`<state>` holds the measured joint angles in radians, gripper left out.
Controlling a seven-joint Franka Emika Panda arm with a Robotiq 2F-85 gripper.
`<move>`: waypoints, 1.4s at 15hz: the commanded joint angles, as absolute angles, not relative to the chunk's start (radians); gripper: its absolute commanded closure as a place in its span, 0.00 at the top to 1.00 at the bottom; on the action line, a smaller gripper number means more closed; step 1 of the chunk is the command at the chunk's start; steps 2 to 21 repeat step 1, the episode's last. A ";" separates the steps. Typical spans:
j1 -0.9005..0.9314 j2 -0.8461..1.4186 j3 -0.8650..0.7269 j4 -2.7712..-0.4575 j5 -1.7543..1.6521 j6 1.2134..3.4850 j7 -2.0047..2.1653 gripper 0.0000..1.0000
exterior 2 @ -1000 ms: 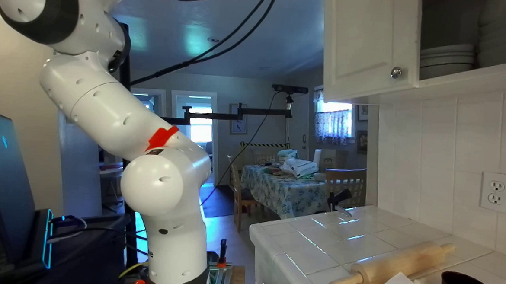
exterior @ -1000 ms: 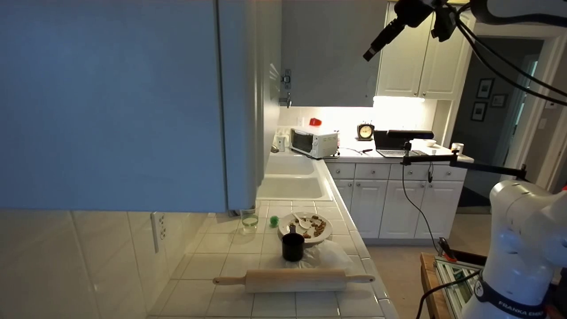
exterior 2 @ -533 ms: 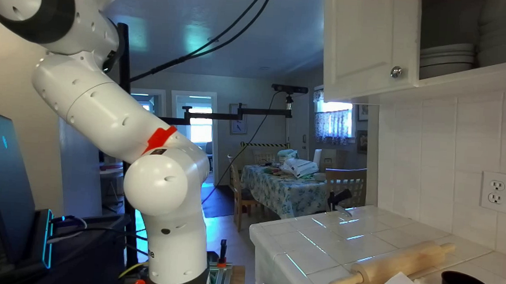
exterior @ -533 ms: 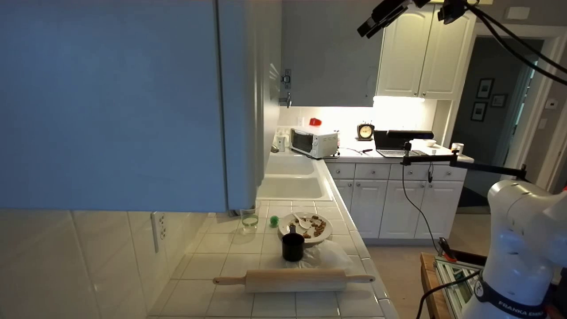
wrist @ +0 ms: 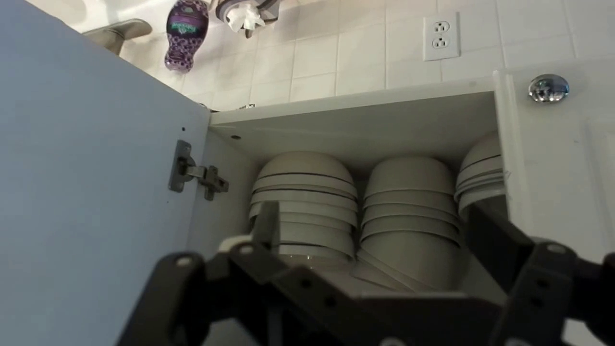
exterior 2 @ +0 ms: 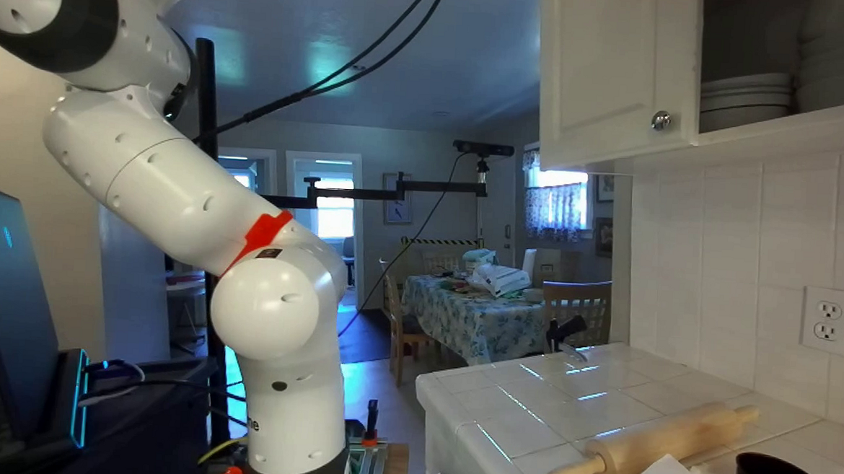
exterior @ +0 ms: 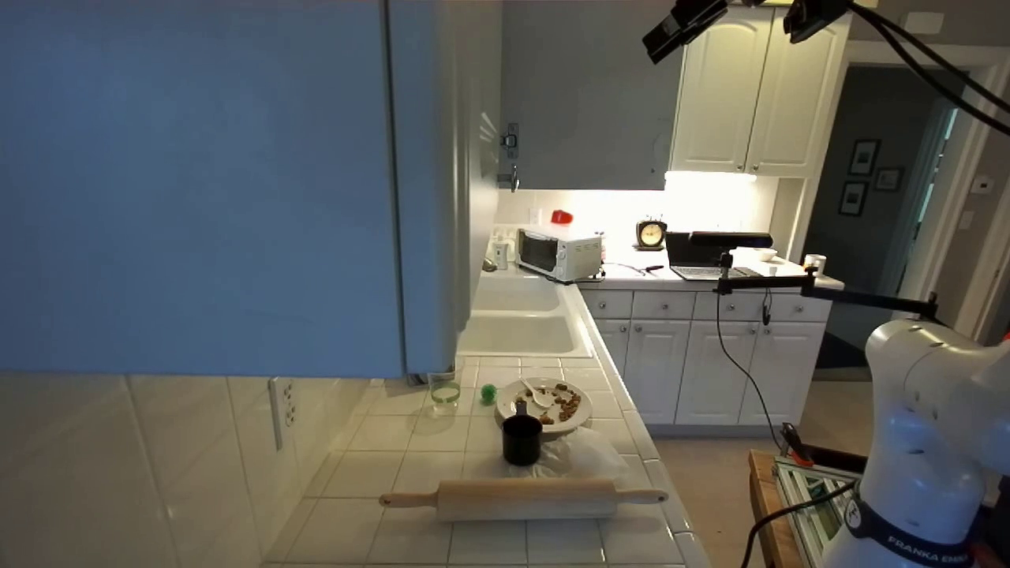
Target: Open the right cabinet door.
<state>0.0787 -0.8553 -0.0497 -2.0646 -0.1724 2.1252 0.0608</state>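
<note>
The right cabinet door (exterior: 588,95) stands swung open in an exterior view, its inner grey face showing with hinges at its left edge. In the wrist view, which looks upside down, the same door (wrist: 91,158) fills the left side, hinged to the open cabinet. My gripper (exterior: 656,49) is high up and overlaps the door's outer edge in that exterior view; I cannot tell the gap. In the wrist view the gripper (wrist: 379,235) has its fingers wide apart with nothing between them, facing the cabinet inside. It is out of view in an exterior view showing the arm (exterior 2: 193,189).
Several stacked bowls (wrist: 408,206) stand inside the cabinet (wrist: 384,129). The neighbouring closed door (exterior 2: 604,73) has a round knob (exterior 2: 661,120). A blue-grey panel (exterior: 197,189) fills the foreground. Below, the counter (exterior: 355,481) holds a rolling pin (exterior: 526,500), black cup (exterior: 521,440) and plate (exterior: 584,402).
My gripper has moved up, mostly in the first half second. The arm has drawn back to the left in an exterior view. The door has not visibly moved.
</note>
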 commanded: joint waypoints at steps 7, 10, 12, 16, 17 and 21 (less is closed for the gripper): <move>0.043 -0.852 -0.034 -2.062 -0.139 2.127 0.038 1.00; 0.043 -0.852 -0.034 -2.062 -0.139 2.127 0.038 1.00; 0.043 -0.852 -0.034 -2.062 -0.139 2.127 0.038 1.00; 0.043 -0.852 -0.034 -2.062 -0.139 2.127 0.038 1.00; 0.043 -0.852 -0.034 -2.062 -0.139 2.127 0.038 1.00; 0.043 -0.852 -0.034 -2.062 -0.139 2.127 0.038 1.00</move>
